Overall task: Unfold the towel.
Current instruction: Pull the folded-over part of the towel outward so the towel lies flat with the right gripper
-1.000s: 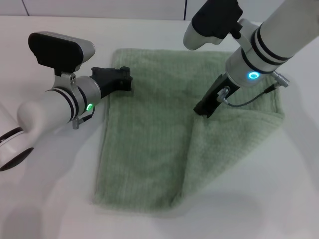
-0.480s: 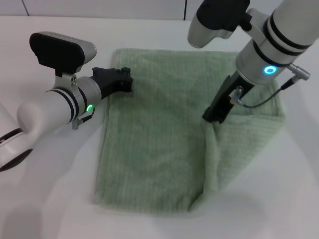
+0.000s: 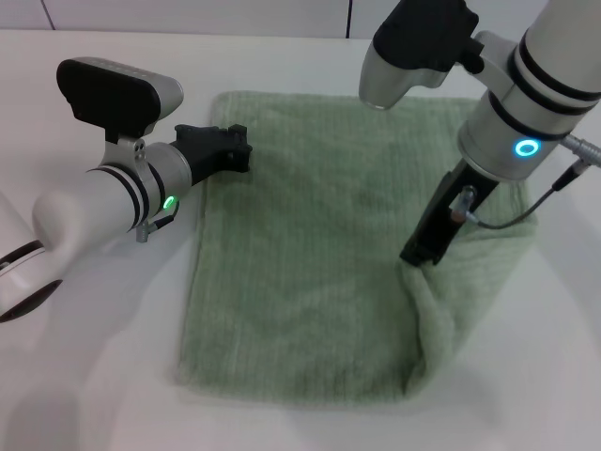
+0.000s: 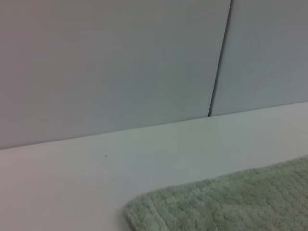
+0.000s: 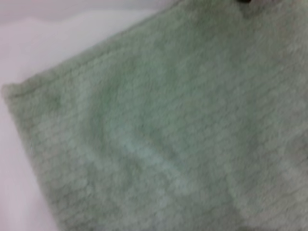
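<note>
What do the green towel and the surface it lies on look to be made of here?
The pale sage-green fuzzy towel looks like terry cloth: a matte, looped pile with faint ribbed lines and a thicker hemmed edge, bunching softly where the right tool pinches it. The white table looks like smooth laminate or painted board with a slight sheen, though the exact material is open.

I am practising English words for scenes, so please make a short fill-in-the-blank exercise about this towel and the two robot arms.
1. The towel is pale ____ in colour.
2. The ____ pincer holds the raised fold of the towel.
3. The left pincer rests at the towel's far ____ corner.
4. The towel lies on a ____ table.

Missing words: green; right; left; white
</note>
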Motion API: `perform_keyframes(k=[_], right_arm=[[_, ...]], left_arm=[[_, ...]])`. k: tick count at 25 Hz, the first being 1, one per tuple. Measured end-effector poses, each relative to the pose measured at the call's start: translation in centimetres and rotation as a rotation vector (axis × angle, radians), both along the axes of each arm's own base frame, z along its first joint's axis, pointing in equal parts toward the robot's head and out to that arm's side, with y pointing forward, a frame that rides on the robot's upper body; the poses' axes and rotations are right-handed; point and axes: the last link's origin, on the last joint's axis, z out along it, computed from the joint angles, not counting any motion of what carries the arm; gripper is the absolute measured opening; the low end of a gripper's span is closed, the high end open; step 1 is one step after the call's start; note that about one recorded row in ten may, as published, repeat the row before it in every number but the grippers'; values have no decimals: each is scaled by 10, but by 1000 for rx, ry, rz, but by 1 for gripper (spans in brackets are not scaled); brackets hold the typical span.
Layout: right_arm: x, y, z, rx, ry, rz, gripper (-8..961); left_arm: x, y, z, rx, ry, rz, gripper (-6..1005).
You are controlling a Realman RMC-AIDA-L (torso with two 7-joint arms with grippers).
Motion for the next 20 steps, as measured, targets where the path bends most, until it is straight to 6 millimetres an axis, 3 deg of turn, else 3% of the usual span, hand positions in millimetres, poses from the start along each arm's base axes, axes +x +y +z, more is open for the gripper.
perform_keyframes(k=[20], right_arm=[[-1, -31, 12, -14, -199, -69, 24]], left_arm=[[0, 0, 1, 2, 0, -2, 8]])
